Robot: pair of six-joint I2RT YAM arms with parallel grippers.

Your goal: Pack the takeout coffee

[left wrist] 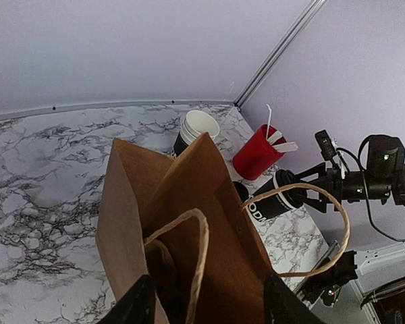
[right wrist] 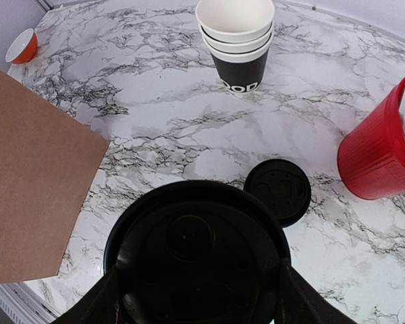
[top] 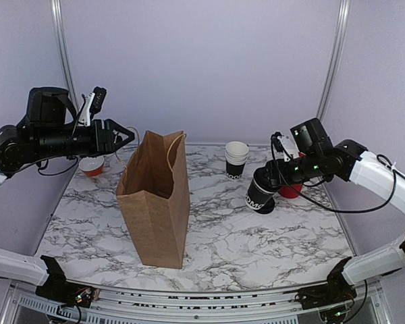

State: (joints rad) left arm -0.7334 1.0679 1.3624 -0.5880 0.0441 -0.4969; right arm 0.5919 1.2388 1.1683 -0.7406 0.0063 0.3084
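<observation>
Firstly, at the far left, the left gripper (top: 126,136) is raised and reaches sideways to the upper rim of the brown paper bag (top: 155,202). In the left wrist view its two fingers (left wrist: 138,304) stand apart, and the bag's side wall and one paper handle (left wrist: 196,233) pass between them. The jaws are open; I cannot tell if a finger touches the paper. Below and behind these jaws, a small orange bowl (top: 92,166) sits on the marble table (top: 256,236).

The bag stands upright with its mouth open, well apart from the right jaws.

Further right, beyond the right jaws, a stack of lidless black cups (top: 236,160) with white rims stands on the table.

The right gripper (top: 273,178) is closed on the takeout coffee (top: 260,196). The cup is tilted, with its bottom toward the bag and its black lid (right wrist: 196,250) toward the wrist. The right fingers (right wrist: 111,300) press on both sides of the lid's edge. I cannot tell if the cup's bottom touches the table.

Just ahead of these jaws a black lid (right wrist: 278,191) lies flat. To the right of the jaws stands the red holder (right wrist: 374,158), with white sticks in it.
</observation>
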